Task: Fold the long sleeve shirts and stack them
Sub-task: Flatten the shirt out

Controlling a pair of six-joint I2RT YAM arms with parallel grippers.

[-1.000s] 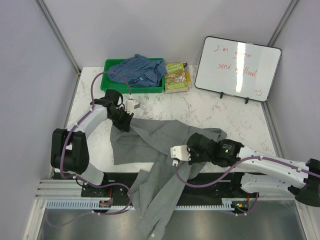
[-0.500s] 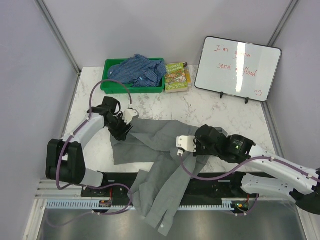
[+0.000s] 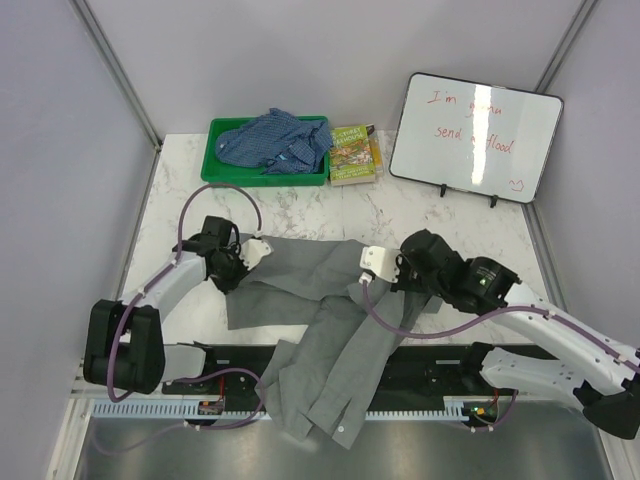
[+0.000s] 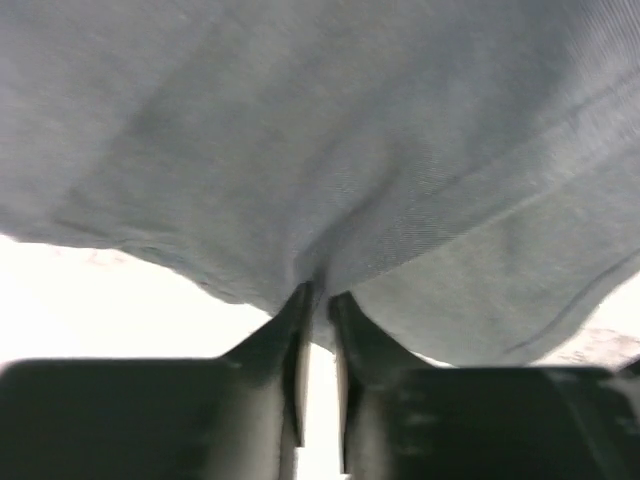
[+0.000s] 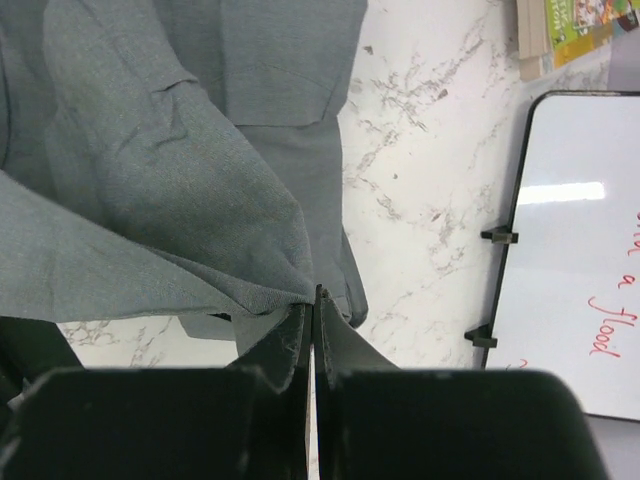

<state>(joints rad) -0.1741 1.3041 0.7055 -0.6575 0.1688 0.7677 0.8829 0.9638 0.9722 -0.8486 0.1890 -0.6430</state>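
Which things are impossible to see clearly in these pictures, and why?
- Whiteboard text: top view, middle words washed out by glare; right wrist view, cut by the frame edge.
- Book title: top view, too small.
- Blue shirt shape: top view, crumpled in the green bin.
- Left fingers grip on the grey shirt: left wrist view, blurred, too close.

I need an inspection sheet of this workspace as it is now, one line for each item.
Surface: marble table, partly under cloth.
Job's things: grey shirt crumpled, one end hanging over the near edge; blue checked shirt bunched in green bin.
Clutter: book and whiteboard at the back.
Grippers: left gripper and right gripper each pinch the grey shirt.
Cables: purple cable loops over the left arm.
Surroundings: grey partition walls.
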